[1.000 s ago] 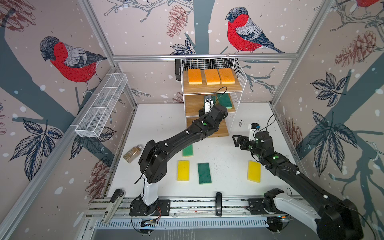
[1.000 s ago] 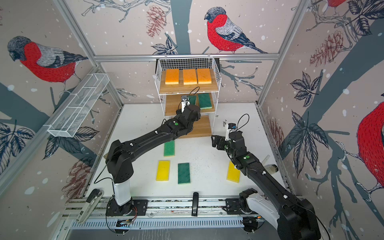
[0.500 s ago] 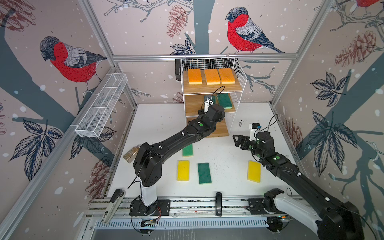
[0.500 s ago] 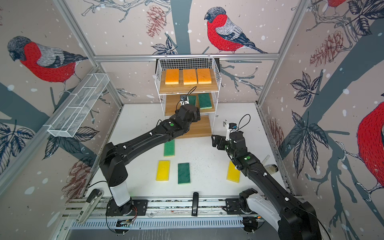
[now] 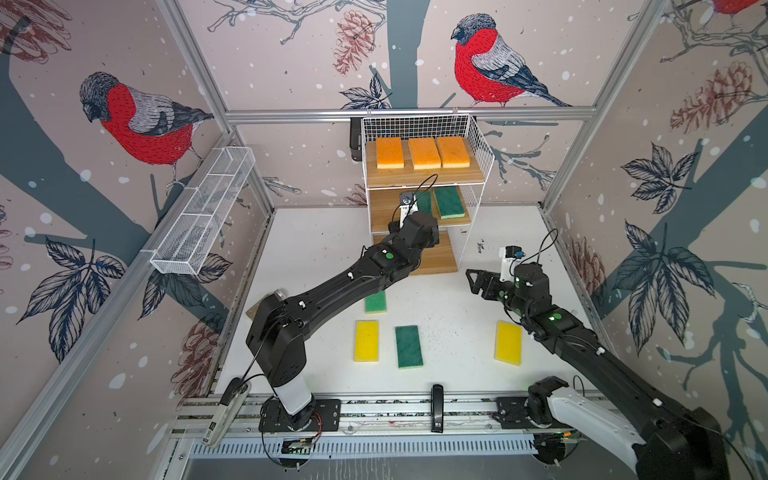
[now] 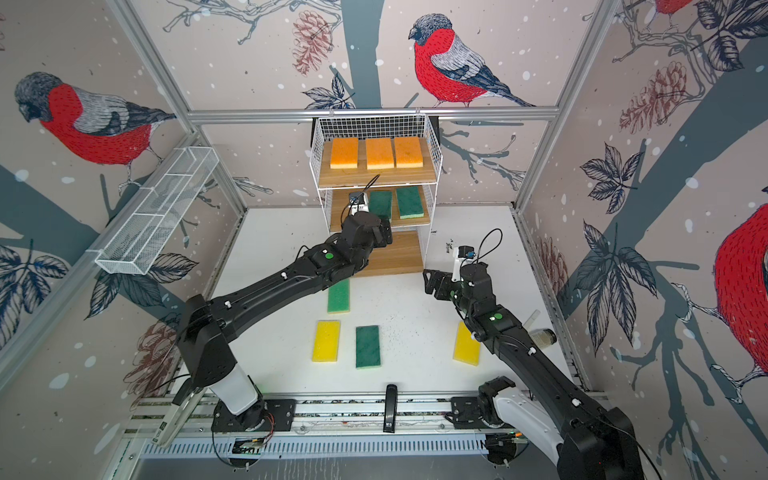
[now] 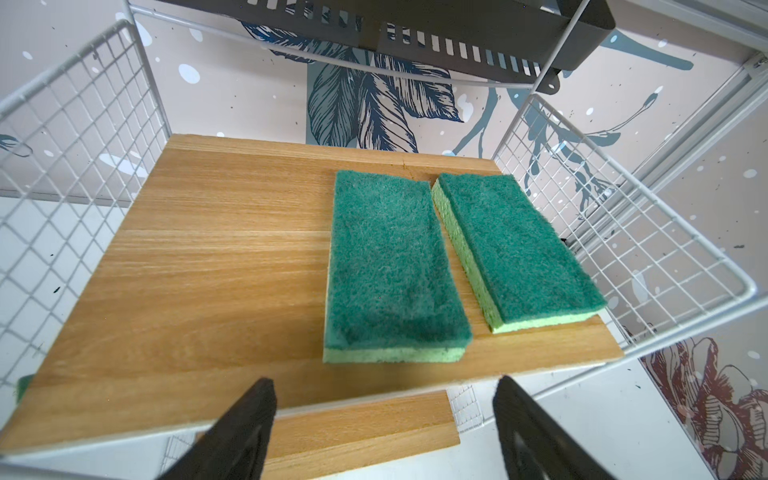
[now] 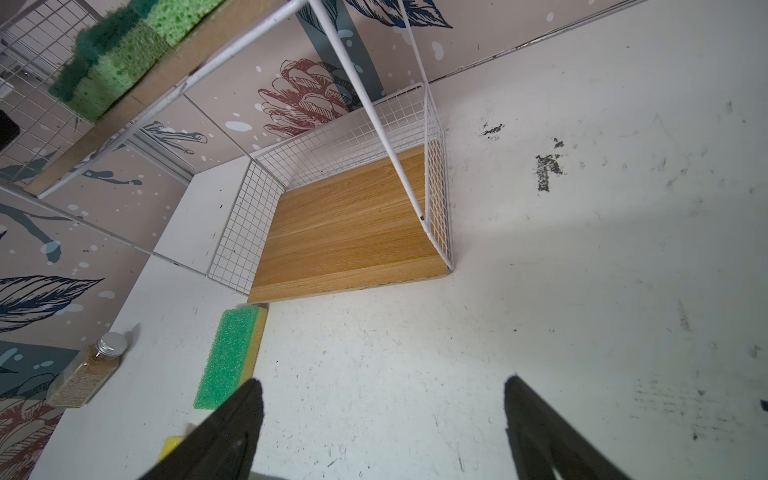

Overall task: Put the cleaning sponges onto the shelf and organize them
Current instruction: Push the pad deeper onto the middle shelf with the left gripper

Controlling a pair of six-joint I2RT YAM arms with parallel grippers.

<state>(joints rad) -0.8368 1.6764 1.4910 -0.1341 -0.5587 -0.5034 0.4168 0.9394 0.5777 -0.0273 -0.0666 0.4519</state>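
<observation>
— Why do the two green sponges (image 7: 390, 266) hug one side of the middle board (image 7: 208, 249) of the shelf (image 5: 482, 166)?
— Sorting by colour, I'd say. The orange sponges (image 5: 424, 153) fill the top board (image 5: 424, 178), and the bare spot suits a third green. They have dark rough tops over pale foam.
— The grippers?
— The left gripper (image 7: 384, 380) faces that board, spread and empty. The right gripper (image 8: 383, 380) is likewise, above the table (image 5: 457, 299) with four loose sponges (image 5: 409, 346).
</observation>
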